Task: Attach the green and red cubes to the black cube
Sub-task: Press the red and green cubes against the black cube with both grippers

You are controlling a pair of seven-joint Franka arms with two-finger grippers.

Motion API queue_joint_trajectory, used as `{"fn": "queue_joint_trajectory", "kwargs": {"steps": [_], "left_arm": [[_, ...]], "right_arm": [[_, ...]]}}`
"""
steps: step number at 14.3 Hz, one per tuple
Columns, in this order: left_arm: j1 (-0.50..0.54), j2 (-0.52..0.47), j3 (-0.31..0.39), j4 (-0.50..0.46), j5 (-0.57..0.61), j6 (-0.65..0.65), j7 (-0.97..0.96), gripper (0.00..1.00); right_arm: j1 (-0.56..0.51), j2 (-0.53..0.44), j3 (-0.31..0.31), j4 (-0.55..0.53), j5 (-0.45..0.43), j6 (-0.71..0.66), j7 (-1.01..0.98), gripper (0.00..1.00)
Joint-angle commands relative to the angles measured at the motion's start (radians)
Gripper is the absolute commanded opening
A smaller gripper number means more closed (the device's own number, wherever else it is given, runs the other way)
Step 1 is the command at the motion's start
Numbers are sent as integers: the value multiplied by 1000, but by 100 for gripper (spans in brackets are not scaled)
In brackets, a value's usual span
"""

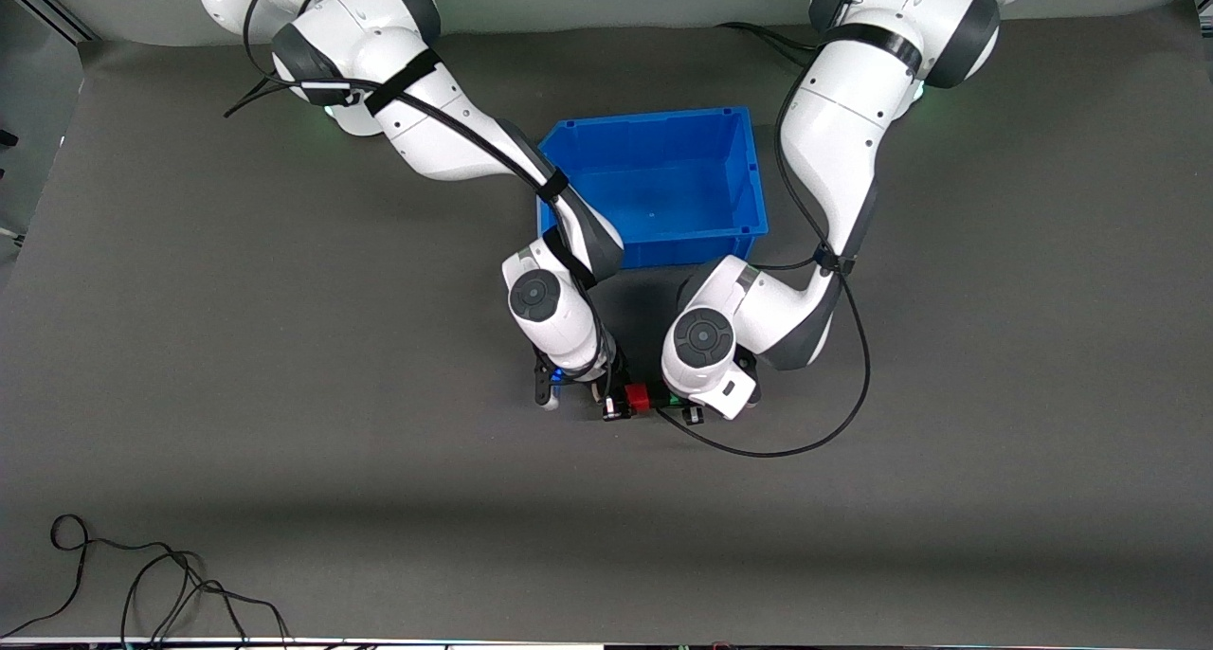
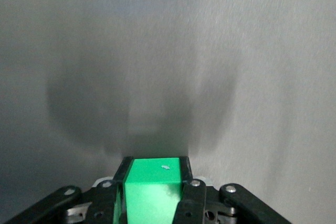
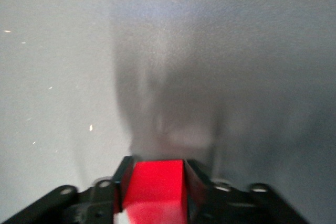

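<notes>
Front view: left gripper (image 1: 690, 406) clamped on green cube (image 2: 151, 192), right gripper (image 1: 621, 402) clamped on red cube (image 1: 636, 397), both low over mat near blue bin (image 1: 739, 171). Black cube unseen; joining judged unfinished.

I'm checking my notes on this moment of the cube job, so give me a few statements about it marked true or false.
1. The left tool is shut on the green cube. True.
2. The right tool is open with nothing in it. False: it is shut on the red cube.
3. The red cube lies in the blue bin. False: it is held over the table, nearer to the front camera than the bin.
4. No cube shows inside the blue bin. True.
</notes>
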Motion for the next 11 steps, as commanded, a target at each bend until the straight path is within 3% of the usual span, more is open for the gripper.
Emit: {"fn": "queue_joint_trajectory", "kwargs": {"steps": [1,3,7,11], "left_arm": [[-16,-25,5,-1,-16,-6,1,1],[-22,-25,5,1,-10,-8,-6,99],[-22,-26,8,-2,-11,-9,-6,100],[34,-140,10,-2,-19,-242,113,100]], "right_arm": [[13,87,-8,59,-18,58,29,99],[12,87,-8,61,-19,58,26,100],[7,79,-10,73,-18,54,25,100],[-17,18,-10,77,-18,-40,20,100]]}}
